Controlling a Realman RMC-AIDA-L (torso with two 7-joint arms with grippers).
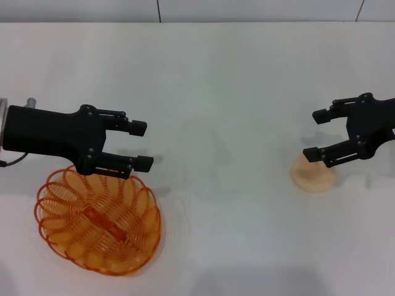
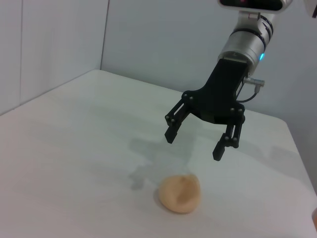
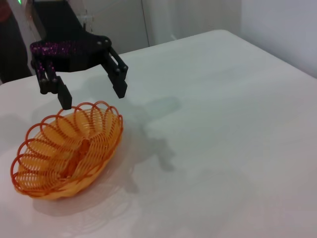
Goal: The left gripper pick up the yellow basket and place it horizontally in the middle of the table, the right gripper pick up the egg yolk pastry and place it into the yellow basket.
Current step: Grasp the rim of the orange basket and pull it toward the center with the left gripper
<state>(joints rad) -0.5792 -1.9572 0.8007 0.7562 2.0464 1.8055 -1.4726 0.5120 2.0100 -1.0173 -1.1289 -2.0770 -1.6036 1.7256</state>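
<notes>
The yellow basket [image 1: 65,197], an orange wire oval, lies empty on the white table [image 1: 234,80] at the near left. My left gripper [image 1: 142,145] hovers open and empty just above the basket's far rim. It also shows in the right wrist view [image 3: 92,94], above the basket [image 3: 101,126]. The egg yolk pastry [image 1: 313,177], a pale tan bun, sits on the table at the right. My right gripper [image 1: 313,135] is open and empty above its far side. The left wrist view shows the right gripper [image 2: 194,145] over the pastry [image 2: 180,193].
A grey wall panel [image 1: 197,9] runs along the table's far edge. Plain white surface lies between the basket and the pastry.
</notes>
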